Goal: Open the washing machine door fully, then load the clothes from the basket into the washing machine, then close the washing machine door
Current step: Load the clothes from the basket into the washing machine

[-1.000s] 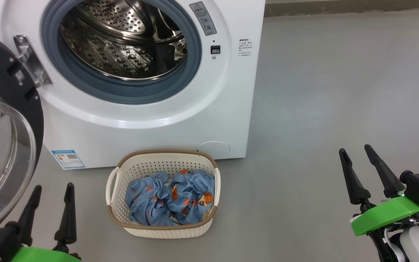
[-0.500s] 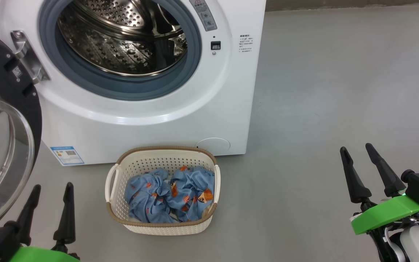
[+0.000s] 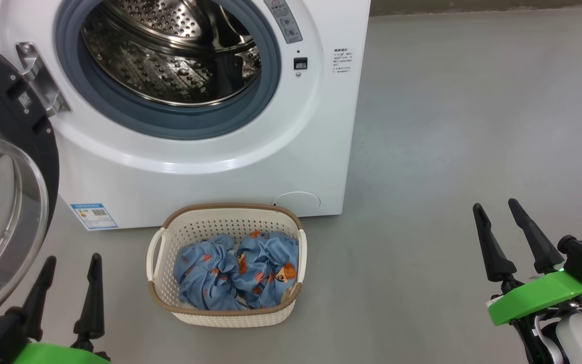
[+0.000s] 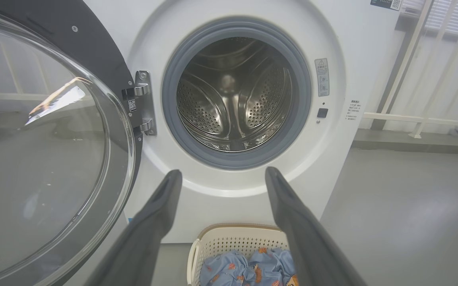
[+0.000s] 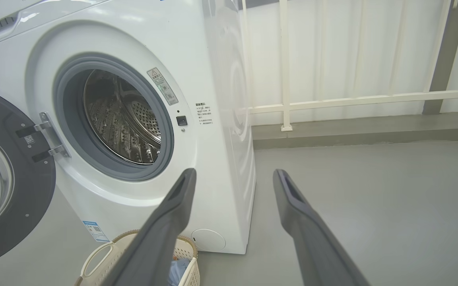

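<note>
The white washing machine (image 3: pixel 210 167) stands ahead with its steel drum (image 3: pixel 170 50) exposed. Its door (image 3: pixel 3 202), a black ring around a clear glass bowl, hangs swung wide to the left on its hinge (image 3: pixel 38 78). In front of the machine the cream basket (image 3: pixel 170 298) sits on the floor, and the light blue printed clothes (image 3: pixel 235 270) lie crumpled inside it. My left gripper (image 3: pixel 71 260) is open at the lower left, left of the basket. My right gripper (image 3: pixel 495 207) is open at the lower right, well away from the basket. Neither holds anything.
Grey floor (image 3: pixel 447 126) stretches to the right of the machine. A white railing (image 5: pixel 352 99) and a low kerb (image 5: pixel 364 131) run behind it. A blue label sticker (image 3: pixel 94 215) marks the washer's lower left corner. The open door's glass bowl (image 4: pixel 38 143) bulges close beside my left gripper.
The head camera has tilted slightly, so the whole picture sits a little lower against the machine than a second ago. Both grippers, the basket and the door keep their places.
</note>
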Robot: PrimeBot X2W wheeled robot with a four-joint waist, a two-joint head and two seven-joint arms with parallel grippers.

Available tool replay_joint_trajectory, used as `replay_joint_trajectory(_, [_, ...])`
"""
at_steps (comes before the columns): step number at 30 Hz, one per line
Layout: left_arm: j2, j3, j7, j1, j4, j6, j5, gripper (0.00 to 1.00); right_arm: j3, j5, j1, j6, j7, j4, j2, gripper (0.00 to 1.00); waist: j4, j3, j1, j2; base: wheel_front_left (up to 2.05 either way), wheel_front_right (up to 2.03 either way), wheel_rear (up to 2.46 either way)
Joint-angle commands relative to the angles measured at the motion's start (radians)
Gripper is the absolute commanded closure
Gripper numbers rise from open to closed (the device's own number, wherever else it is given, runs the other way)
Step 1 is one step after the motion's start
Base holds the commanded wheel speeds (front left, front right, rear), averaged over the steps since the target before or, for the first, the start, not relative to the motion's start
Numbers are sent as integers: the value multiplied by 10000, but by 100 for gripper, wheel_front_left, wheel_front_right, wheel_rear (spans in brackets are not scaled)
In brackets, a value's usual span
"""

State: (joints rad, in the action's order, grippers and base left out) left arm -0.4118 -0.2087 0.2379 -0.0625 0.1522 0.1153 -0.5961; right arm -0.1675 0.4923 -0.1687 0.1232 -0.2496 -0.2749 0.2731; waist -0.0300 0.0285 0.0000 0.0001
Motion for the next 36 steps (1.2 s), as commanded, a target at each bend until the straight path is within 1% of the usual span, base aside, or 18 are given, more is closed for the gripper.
replay_joint_trajectory(1, [-299,379,94,-493,-281,70,-53,0,-150,-79,-122,75,-122,226,134,0,9,-6,0,-1,42,-42,0])
replay_joint_trajectory(9, [-287,363,109,-500,-287,84,-88,0,-169,-60,-119,75,-122,230,133,0,50,-8,0,-1,104,-104,0])
replay_joint_trajectory(19, [-299,390,134,-520,-324,39,-159,0,-165,-77,-128,75,-122,264,125,0,97,95,0,-1,197,-197,0])
replay_joint_trajectory(24, [-289,395,146,-523,-317,6,-185,0,-167,-82,-155,75,-122,266,130,0,113,123,0,-1,152,-152,0])
replay_joint_trajectory(29, [-276,409,165,-524,-278,-9,-185,0,-181,-117,-151,75,-122,265,97,0,121,138,0,-1,75,-75,0])
replay_joint_trajectory(36, [-264,407,181,-510,-262,-12,-165,0,-215,-141,-140,75,-122,278,85,0,110,135,0,-1,8,-8,0])
